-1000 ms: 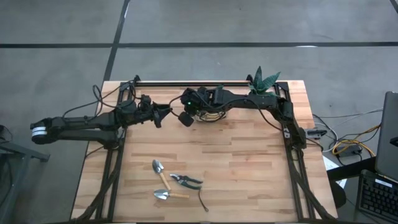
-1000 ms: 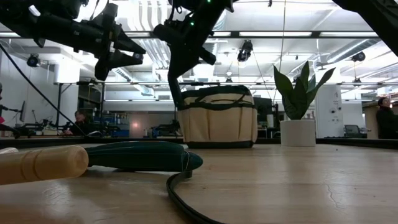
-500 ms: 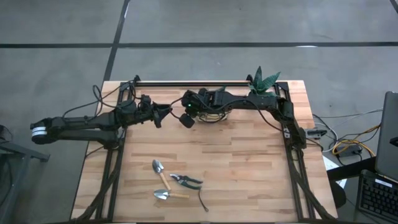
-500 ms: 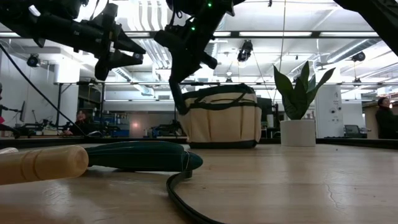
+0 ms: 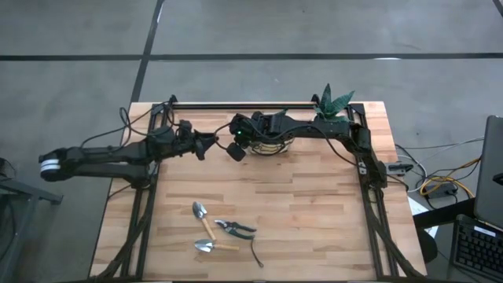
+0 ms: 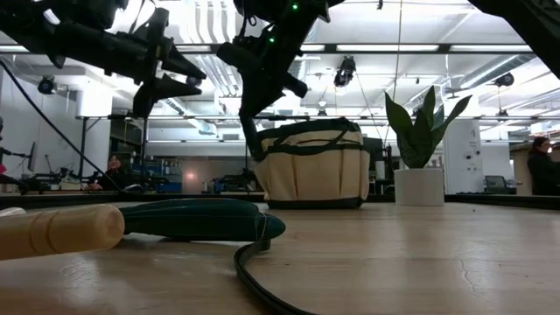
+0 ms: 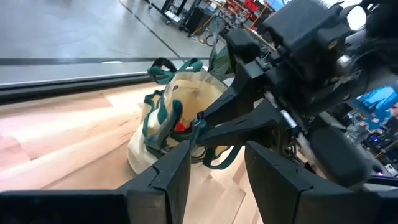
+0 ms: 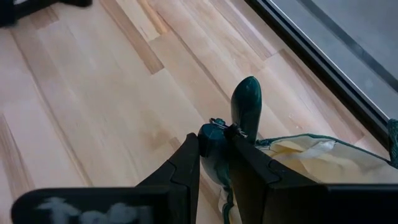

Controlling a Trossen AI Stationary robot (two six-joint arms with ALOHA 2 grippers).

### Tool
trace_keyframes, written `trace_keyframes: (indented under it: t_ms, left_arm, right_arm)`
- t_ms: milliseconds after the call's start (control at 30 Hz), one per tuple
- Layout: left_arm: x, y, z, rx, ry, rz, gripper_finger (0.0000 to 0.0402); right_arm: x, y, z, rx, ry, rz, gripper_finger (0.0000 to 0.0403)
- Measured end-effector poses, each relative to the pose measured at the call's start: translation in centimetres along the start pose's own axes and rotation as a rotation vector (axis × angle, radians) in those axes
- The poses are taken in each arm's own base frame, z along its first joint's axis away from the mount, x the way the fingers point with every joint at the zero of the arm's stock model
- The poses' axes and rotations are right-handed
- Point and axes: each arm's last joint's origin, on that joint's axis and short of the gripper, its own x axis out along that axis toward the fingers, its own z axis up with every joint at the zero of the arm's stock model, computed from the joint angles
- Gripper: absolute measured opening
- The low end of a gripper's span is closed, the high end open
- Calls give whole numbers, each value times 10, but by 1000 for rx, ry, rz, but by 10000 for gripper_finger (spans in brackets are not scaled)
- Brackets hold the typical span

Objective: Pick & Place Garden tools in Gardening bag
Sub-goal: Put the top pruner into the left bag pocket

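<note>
The tan gardening bag (image 6: pixel 311 171) with dark green trim stands on its base at the table's far middle; it also shows in the left wrist view (image 7: pixel 180 106), with a red item (image 7: pixel 180 127) inside. My right gripper (image 5: pixel 236 148) is shut on a dark green-handled hand tool (image 8: pixel 245 106) just left of the bag's rim. My left gripper (image 5: pixel 206 141) hangs open and empty in the air, left of the right gripper. Two wooden-handled trowels (image 5: pixel 203 217) (image 5: pixel 212 246), pruning shears (image 5: pixel 234 228) and a thin dark tool (image 5: pixel 256 253) lie flat on the table's near part. My right gripper pinches the tool between its two fingers near where its handles meet (image 8: pixel 214 142). One green handle end (image 8: pixel 247 99) sticks out beyond the fingertips. The fingers slant down toward the table's left. The tool hangs clear of the table, its lower end (image 6: pixel 254 147) beside the bag's left rim.
A green plant in a white pot (image 6: pixel 420 171) stands at the far right corner, right of the bag. Dark frame rails (image 5: pixel 141 212) run along the table's left, right and far sides. Bare wood (image 5: pixel 314 204) lies between the bag and the tools.
My right gripper has gone down a little with the tool, whose lower end now hangs lower beside the bag's left rim. The bag has shifted slightly toward the table's right.
</note>
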Motion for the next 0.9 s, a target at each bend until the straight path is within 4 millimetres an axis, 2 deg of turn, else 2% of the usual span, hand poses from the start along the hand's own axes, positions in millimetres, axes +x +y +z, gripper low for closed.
trace_keyframes:
  t_ms: [300, 367, 533, 767, 900]
  left_arm:
    - [21, 16, -11, -151, 78, 89, 156]
    - [28, 18, -10, -139, 59, 88, 156]
    - [48, 18, 7, -119, 2, 77, 156]
    - [80, 18, 21, 10, 99, 5, 156]
    - [90, 19, 21, 75, 188, 35, 156]
  right_arm:
    - [0, 0, -1, -14, 11, -2, 66]
    - [0, 0, -1, -18, 15, -3, 66]
    - [-1, 0, -1, -18, 19, -4, 66]
    - [-4, -1, -2, -20, 31, 2, 66]
    - [-5, -2, -1, -19, 31, 2, 66]
